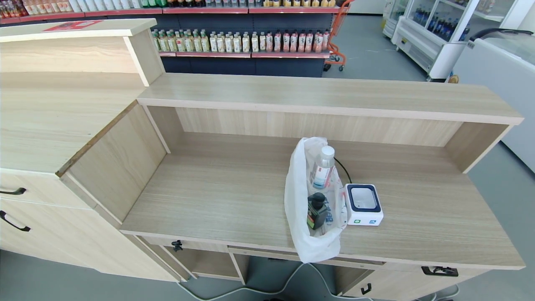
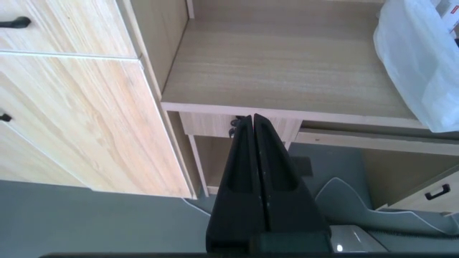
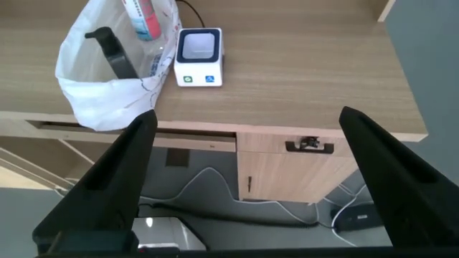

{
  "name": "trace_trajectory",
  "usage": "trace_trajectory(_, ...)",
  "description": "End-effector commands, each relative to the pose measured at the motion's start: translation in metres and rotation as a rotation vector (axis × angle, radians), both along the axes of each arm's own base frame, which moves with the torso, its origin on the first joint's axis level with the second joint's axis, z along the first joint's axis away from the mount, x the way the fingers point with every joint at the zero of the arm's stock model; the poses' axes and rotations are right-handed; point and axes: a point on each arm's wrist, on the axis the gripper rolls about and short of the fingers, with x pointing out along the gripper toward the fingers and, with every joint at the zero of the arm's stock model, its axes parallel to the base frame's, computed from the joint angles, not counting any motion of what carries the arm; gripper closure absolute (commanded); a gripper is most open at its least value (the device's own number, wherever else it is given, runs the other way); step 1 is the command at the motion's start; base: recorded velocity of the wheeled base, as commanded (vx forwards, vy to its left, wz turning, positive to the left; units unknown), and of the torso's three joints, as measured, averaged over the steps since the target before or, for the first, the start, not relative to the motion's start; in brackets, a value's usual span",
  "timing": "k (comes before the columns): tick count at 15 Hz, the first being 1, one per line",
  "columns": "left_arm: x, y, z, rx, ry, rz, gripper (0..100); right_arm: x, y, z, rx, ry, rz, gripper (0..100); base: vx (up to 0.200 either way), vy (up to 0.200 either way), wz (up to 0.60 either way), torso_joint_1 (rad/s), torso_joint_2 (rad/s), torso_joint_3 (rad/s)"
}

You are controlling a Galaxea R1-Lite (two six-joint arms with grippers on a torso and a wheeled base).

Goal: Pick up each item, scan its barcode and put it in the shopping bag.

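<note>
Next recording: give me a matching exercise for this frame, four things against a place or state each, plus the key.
Things:
1. clear bottle
2. dark bottle
3. barcode scanner
4. left gripper

Places or states:
A. on the counter, beside the shopping bag
B. fingers shut, holding nothing
C. in the bag, at its far end
D. in the bag, at its near end

Pairs: 1-C, 2-D, 3-A, 4-B
</note>
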Motion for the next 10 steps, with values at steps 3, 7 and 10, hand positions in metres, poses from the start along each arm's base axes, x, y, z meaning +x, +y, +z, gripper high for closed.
trace_trajectory(3, 0.0000, 0.0000, 0.0000, 0.000, 0.000, 0.000, 100, -0.0006, 0.0000, -0.0001, 0.002, -0.007, -0.003, 0, 0.000, 0.000, 0.00, 0.000, 0.00, 0.000)
trace_trajectory(7, -0.0001, 0.0000, 0.0004, 0.000, -0.002, 0.001, 100, -0.0006, 0.0000, -0.0001, 0.002, -0.007, -0.003, 0, 0.000, 0.000, 0.00, 0.000, 0.00, 0.000)
trace_trajectory(10, 0.0000, 0.0000, 0.0000, 0.000, 0.000, 0.000, 100, -0.0006, 0.0000, -0.0001, 0.001, -0.007, -0.003, 0, 0.000, 0.000, 0.00, 0.000, 0.00, 0.000)
